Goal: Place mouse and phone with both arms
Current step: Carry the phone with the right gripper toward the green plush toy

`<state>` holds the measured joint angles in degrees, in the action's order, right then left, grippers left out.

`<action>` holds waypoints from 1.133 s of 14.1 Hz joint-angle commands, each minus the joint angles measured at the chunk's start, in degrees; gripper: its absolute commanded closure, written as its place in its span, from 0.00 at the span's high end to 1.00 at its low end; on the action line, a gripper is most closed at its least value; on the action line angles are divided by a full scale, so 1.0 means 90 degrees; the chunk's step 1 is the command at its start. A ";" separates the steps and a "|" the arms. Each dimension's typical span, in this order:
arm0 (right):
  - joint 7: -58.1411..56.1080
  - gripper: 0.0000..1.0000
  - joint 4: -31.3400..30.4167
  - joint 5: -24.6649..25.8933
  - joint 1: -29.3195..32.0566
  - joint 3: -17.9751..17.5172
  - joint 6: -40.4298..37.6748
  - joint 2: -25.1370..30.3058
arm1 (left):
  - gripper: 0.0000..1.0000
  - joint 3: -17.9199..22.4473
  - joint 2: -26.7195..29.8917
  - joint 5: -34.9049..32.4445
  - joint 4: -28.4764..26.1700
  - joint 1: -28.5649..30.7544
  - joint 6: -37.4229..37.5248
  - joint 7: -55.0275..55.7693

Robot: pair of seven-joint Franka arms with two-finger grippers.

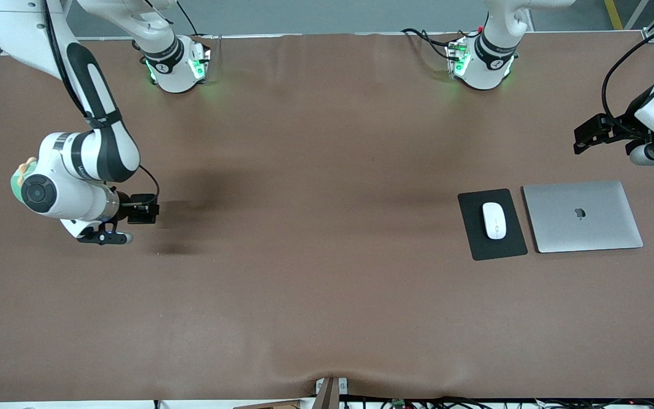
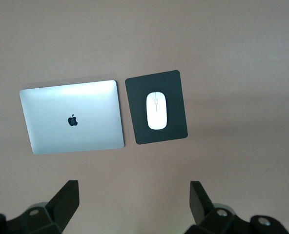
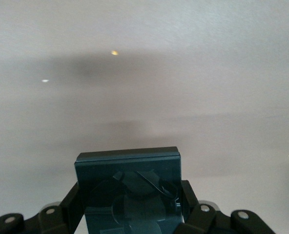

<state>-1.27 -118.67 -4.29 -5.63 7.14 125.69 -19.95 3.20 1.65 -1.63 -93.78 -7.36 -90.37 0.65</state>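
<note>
The white mouse (image 1: 494, 220) lies on a flat black pad (image 1: 477, 241) toward the left arm's end of the table; it also shows in the left wrist view (image 2: 156, 110). My left gripper (image 1: 585, 136) is open and empty, up over bare table by the left arm's end; its fingers (image 2: 66, 200) stand wide apart. My right gripper (image 1: 134, 207) is shut on the black phone (image 1: 145, 208), held above the table at the right arm's end. In the right wrist view the phone (image 3: 128, 185) fills the jaws and the fingertips show at either side of it.
A closed silver laptop (image 1: 582, 216) lies beside the pad, on the side toward the left arm's end; it also shows in the left wrist view (image 2: 72, 117). The brown table cover (image 1: 315, 238) spreads between the two arms. The arm bases (image 1: 176, 68) stand at the table's far edge.
</note>
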 commanded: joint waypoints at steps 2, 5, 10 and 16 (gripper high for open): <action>-0.0044 0.00 -0.0846 0.0447 0.0380 -0.0100 0.0934 0.0224 | 1.00 0.0044 0.0012 -0.0053 0.0098 -0.0070 0.0012 -0.0111; -0.0229 0.00 -0.1286 0.0506 0.0586 -0.0100 0.1511 0.0185 | 1.00 0.0044 0.0012 -0.0053 0.0107 -0.0061 0.0012 -0.0111; -0.0737 0.00 -0.1453 0.0506 0.1035 -0.0110 0.1981 -0.0020 | 1.00 0.0044 0.0012 -0.0053 0.0107 -0.0090 0.0012 -0.0072; -0.0669 0.77 -0.1424 0.0497 0.1055 -0.0110 0.2001 -0.0274 | 1.00 0.0044 0.0002 -0.0043 0.0098 -0.0090 0.0012 -0.0033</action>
<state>-7.62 -131.09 -0.85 2.72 7.05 143.16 -22.35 3.20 1.65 -1.63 -93.47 -7.57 -90.37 0.65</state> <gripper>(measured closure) 0.194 0.000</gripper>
